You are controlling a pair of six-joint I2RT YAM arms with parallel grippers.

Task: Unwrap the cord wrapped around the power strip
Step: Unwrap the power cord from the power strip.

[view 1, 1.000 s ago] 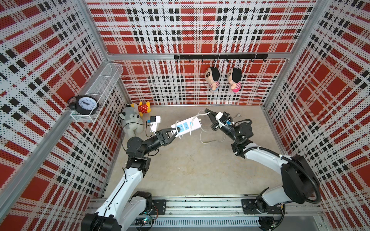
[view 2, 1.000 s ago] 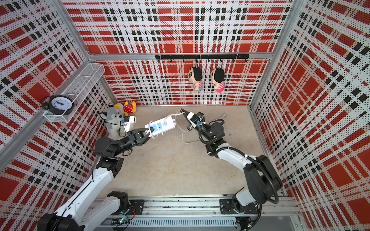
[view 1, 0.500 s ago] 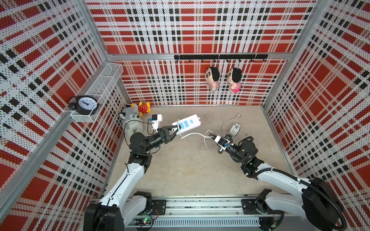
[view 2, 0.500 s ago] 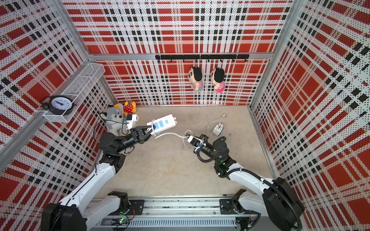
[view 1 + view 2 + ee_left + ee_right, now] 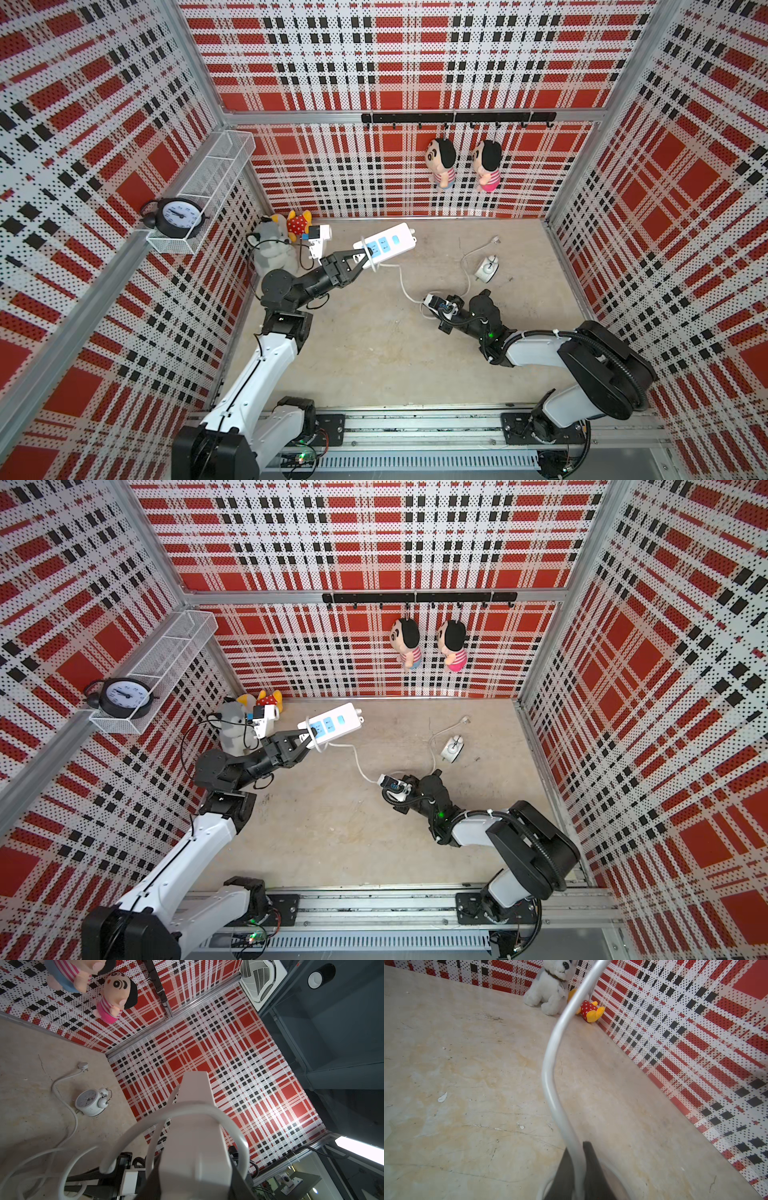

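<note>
Got the strip (image 5: 384, 248) clamped at its lower-left end in the left tool (image 5: 365, 261), upper middle in both top views, apparently lifted off the counter (image 5: 374, 353). Runs lower left to upper right, blue sockets facing up, free end aimed at the right wall.

Seeing one loop of cord (image 5: 187, 1108) around it, right by the fingers. Trails from there down to the right tool (image 5: 577, 1147) mid-frame, then curls back up past the clock (image 5: 486, 270) to the plug (image 5: 495, 240) on the right.

Can't tell whether the right tool is pinching the cord or just straddling it, only that it runs between the fingers.

Looks like light, rigid, slick plastic, so probably twists in the grip if yanked. Reckon on a springy cord that keeps its curl. Best grabbed just past the loop, then slipped off over the free end.
</note>
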